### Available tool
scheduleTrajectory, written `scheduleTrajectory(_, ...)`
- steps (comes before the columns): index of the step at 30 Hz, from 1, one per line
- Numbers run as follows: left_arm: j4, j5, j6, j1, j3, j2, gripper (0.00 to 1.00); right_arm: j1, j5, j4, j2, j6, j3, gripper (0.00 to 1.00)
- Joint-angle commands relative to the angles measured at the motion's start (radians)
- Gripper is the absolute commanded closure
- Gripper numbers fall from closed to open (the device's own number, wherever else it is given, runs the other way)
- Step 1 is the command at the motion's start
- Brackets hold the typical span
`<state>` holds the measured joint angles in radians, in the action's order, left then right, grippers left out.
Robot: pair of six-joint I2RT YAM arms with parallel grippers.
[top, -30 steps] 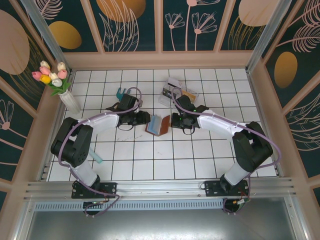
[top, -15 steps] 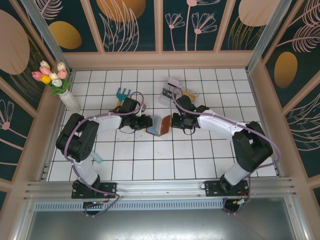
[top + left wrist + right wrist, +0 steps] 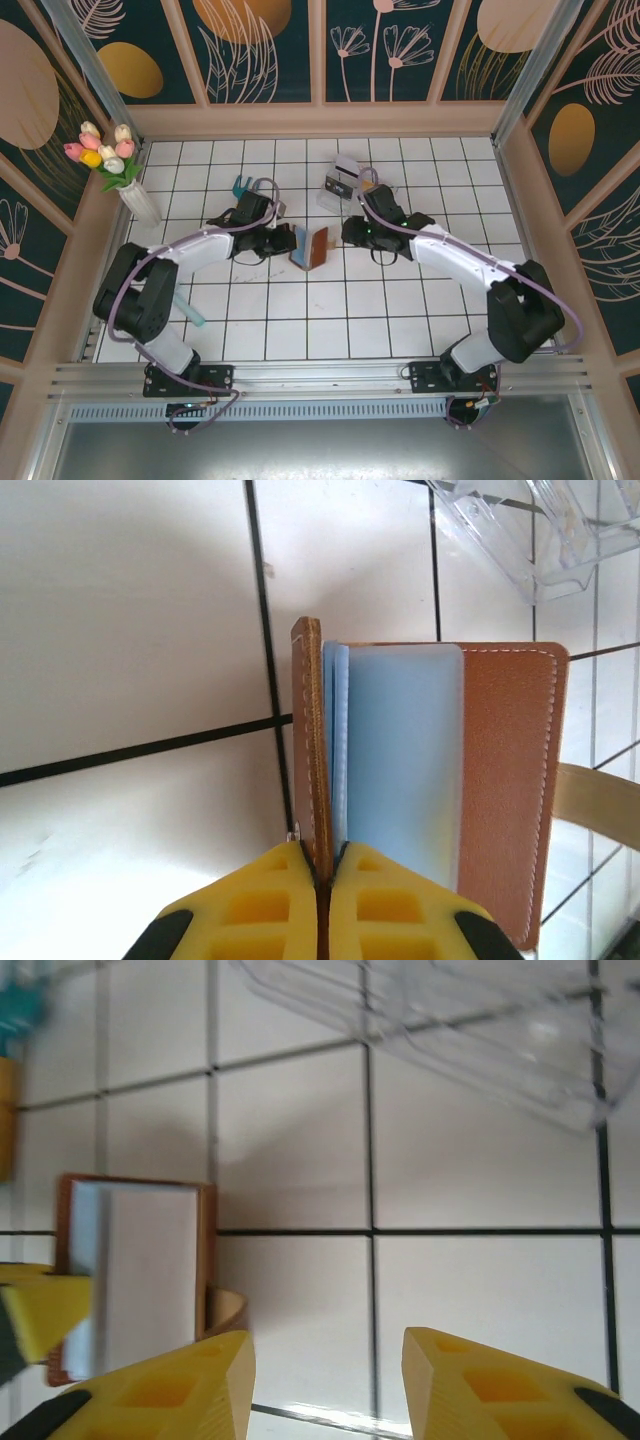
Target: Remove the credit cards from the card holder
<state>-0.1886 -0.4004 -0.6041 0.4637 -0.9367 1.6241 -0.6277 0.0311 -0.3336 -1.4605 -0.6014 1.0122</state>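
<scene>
Since the earlier frame, the left gripper (image 3: 322,880) has closed fully on one cover of the holder (image 3: 312,247). The right gripper (image 3: 325,1380) has released, backed off and stands partly open, empty. The holder sits open mid-table between both grippers, near the clear box (image 3: 345,180).

Extraction step: hold the left clamp on the cover only. Bring the right fingers to the pockets (image 3: 400,760) from the open side and pinch a card edge, not leather.

No card is identifiable in the pockets. A tan strip (image 3: 600,800) beside the holder may be one; cannot tell
</scene>
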Motion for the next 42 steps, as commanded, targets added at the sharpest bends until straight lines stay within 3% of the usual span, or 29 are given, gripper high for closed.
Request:
scheduleTrajectory(1, -0.211, 0.176, 0.099, -0.001, -0.085, -0.046, 0.99, 0.005, 0.072, 0.134, 0.027, -0.025, 0.02, 0.55)
scheduleTrajectory(9, -0.415, 0.404, 0.141, 0.049, -0.181, 0.008, 0.99, -0.02, 0.288, 0.33, -0.108, -0.142, 0.049, 0.61)
scheduleTrajectory(14, -0.459, 0.467, 0.133, 0.111, -0.208, 0.038, 1.0, -0.043, 0.245, 0.35, -0.164, -0.25, 0.064, 0.75)
scheduleTrajectory(22, -0.415, 0.426, 0.107, 0.144, -0.184, 0.029, 0.99, -0.047, 0.38, 0.383, -0.324, -0.353, 0.089, 0.79)
scheduleTrajectory(28, -0.362, 0.379, 0.079, 0.143, -0.159, 0.037, 0.98, -0.066, 0.458, 0.389, -0.412, -0.339, 0.142, 0.78)
scheduleTrajectory(42, -0.293, 0.314, 0.056, 0.142, -0.115, 0.022, 0.75, -0.067, 0.398, 0.275, -0.451, -0.256, 0.168, 0.75)
